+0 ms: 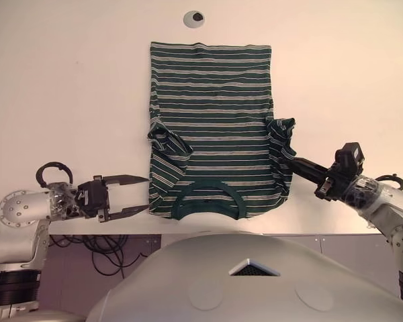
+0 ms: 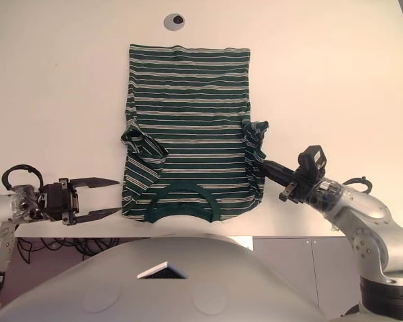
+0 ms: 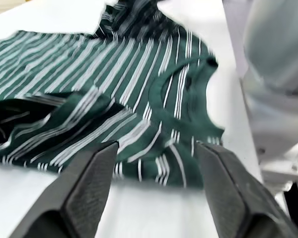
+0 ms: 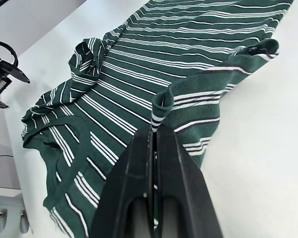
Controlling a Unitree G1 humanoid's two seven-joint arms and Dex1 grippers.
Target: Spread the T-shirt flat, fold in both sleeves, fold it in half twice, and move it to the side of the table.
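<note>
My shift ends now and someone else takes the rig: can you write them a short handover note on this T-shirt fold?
Left pincer: open, beside the T-shirt at its collar-end corner, apart from it.
Right pincer: shut on the edge of the right sleeve.
T-shirt: flat on the table, collar toward the robot.
Done: spread, left sleeve folded in.
To do: fold in the right sleeve and release it, fold in half twice, move it to the table's side.
</note>
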